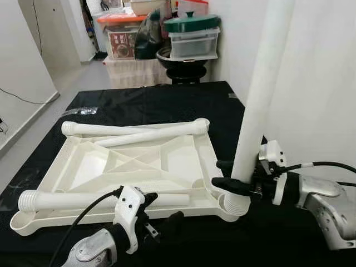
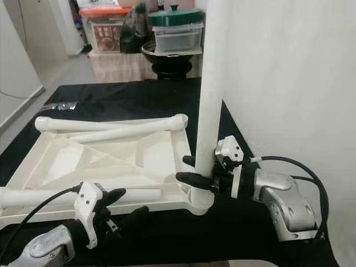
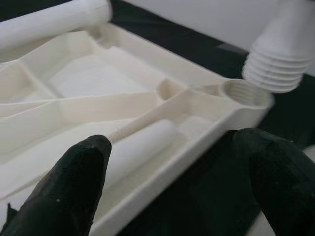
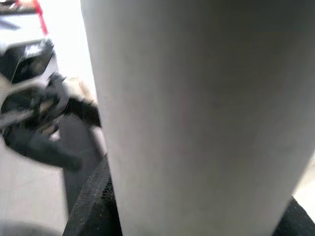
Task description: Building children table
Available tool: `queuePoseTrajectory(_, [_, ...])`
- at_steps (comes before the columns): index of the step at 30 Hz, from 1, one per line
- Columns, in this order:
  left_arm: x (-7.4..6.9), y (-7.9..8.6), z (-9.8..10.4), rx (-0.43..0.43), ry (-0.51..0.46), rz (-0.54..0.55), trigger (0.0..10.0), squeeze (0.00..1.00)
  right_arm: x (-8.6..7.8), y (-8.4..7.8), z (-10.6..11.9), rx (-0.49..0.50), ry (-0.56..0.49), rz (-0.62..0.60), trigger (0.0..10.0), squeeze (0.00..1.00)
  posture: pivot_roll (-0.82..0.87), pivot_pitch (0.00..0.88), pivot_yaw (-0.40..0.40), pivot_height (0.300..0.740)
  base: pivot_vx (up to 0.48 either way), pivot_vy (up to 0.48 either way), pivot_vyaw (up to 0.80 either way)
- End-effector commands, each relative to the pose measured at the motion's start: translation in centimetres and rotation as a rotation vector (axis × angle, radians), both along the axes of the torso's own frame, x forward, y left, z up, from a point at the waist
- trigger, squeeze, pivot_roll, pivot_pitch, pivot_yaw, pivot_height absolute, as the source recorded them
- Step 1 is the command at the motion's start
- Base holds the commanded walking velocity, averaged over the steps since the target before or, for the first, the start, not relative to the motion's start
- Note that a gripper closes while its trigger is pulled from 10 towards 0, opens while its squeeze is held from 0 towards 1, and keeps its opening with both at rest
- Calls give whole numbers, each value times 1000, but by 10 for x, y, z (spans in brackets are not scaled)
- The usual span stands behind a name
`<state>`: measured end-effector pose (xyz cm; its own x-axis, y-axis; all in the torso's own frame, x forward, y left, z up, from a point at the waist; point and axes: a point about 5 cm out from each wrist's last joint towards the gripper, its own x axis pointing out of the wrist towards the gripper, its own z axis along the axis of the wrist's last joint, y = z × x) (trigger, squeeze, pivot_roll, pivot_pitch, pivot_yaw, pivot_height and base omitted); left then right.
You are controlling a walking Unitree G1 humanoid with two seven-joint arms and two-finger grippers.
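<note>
A white plastic tabletop [image 1: 183, 161] lies upside down on a black cloth. My right gripper [image 1: 222, 174] is shut on a white table leg [image 1: 258, 100] and holds it upright at the near right corner. The leg's threaded end [image 3: 278, 64] hovers just above the corner socket [image 3: 241, 93] and a little off it. The leg's smooth shaft [image 4: 197, 123] is very close in the right wrist view. My left gripper [image 1: 161, 214] is open at the tabletop's front edge, one finger [image 3: 74, 182] over a loose leg [image 1: 83, 200] lying in the tabletop.
Two more loose legs [image 1: 100, 129] [image 1: 150, 135] lie across the tabletop's far side. A white wall [image 1: 311, 83] stands close on the right. Stacked storage boxes and a green-lidded container [image 1: 192, 33] are beyond the cloth. A strip of clear tape lies at the far left.
</note>
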<state>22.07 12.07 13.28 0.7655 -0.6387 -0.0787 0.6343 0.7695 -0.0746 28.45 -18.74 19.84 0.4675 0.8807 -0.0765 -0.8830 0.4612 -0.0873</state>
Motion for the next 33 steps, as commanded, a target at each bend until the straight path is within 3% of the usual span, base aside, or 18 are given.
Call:
queuePoseTrajectory(1, [3,4,-3,19,14,50,10000,0,2,3,2,3,-23,-8,10000,0,-43,96,21,740,0,0,0])
queuePoseTrajectory(5, [13,0,1,56,-14,123,10000,0,7,22,9,146,-32,-38,10000,0,-36,102,23,740,0,0,0])
queuePoseTrajectory(12, [16,-2,7,54,-43,109,10000,0,5,28,19,210,-61,14,10000,0,-50,95,29,740,0,0,0])
queuePoseTrajectory(17, [18,-5,9,50,-52,106,10000,0,1,31,21,211,-67,46,10000,0,-60,86,33,740,0,0,320])
queuePoseTrajectory(24, [24,-7,6,128,-94,131,10000,0,-2,37,15,202,-49,50,10000,0,-62,75,38,740,0,0,800])
queuePoseTrajectory(33, [33,-10,5,173,-114,138,10000,0,5,43,12,198,-51,4,10000,0,-71,44,39,740,0,0,0])
